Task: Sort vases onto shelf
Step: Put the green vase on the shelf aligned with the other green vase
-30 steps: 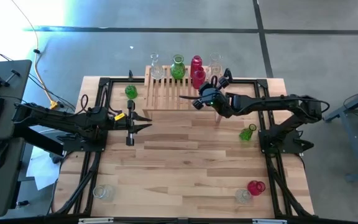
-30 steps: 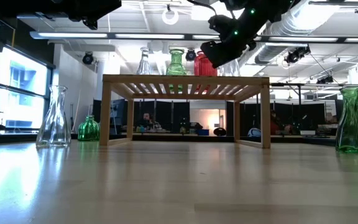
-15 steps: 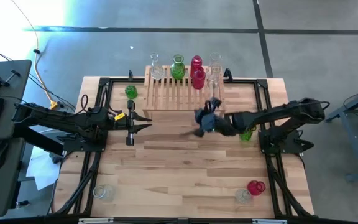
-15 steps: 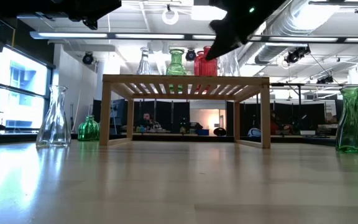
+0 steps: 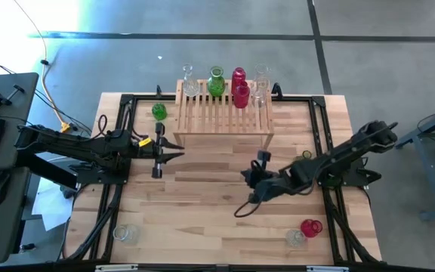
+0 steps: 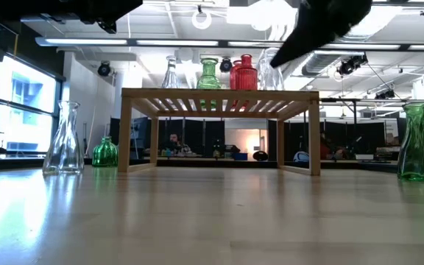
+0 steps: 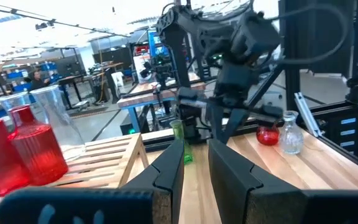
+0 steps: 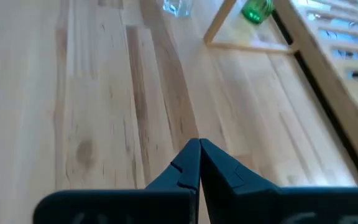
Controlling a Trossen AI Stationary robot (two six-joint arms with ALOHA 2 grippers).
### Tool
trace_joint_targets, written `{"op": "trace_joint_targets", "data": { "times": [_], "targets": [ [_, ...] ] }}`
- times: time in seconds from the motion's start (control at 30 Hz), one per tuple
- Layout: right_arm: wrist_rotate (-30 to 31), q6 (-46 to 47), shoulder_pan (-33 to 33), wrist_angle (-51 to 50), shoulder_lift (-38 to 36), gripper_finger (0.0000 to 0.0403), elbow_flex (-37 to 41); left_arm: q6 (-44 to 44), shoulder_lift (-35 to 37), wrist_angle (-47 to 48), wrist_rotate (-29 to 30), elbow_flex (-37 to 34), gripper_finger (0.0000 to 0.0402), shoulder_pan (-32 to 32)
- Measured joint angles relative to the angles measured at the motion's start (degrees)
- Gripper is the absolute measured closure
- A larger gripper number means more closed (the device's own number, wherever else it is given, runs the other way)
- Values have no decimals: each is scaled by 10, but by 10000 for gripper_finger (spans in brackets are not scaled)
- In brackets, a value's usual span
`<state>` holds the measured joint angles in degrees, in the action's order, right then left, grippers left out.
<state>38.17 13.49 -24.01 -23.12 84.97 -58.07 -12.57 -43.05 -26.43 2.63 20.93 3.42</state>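
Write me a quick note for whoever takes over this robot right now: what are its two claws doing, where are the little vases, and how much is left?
Right gripper: shut, empty, over mid-table in front of the shelf.
Left gripper: open, empty, waiting at the left of the table.
Done: about six vases along the shelf's back edge, among them a green vase and two red vases.
Left on the table: a green vase left of the shelf, a green vase by the right arm, a red vase and a clear vase front right, and a clear vase front left.

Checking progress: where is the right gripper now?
In the high view, the right gripper hangs shut and empty over the table's middle, well in front of the shelf.
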Motion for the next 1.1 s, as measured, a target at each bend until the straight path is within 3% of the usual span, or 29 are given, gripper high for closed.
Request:
{"op": "trace_joint_targets", "data": {
  "times": [0.27,0.5,0.77,0.93,1.1],
  "targets": [
    [3,10,-22,108,0,401,71,0,-5,0,-5,0,339,0],
    [21,15,-41,88,-7,401,75,0,-17,-1,-5,0,339,0],
    [73,24,-62,79,-74,401,108,5,-18,-8,-5,0,339,0],
    [73,138,-68,59,-142,400,172,16,-18,-8,-5,0,339,0],
    [91,243,-92,-37,-194,390,161,15,-18,-9,-5,0,339,0]
  ]
}}
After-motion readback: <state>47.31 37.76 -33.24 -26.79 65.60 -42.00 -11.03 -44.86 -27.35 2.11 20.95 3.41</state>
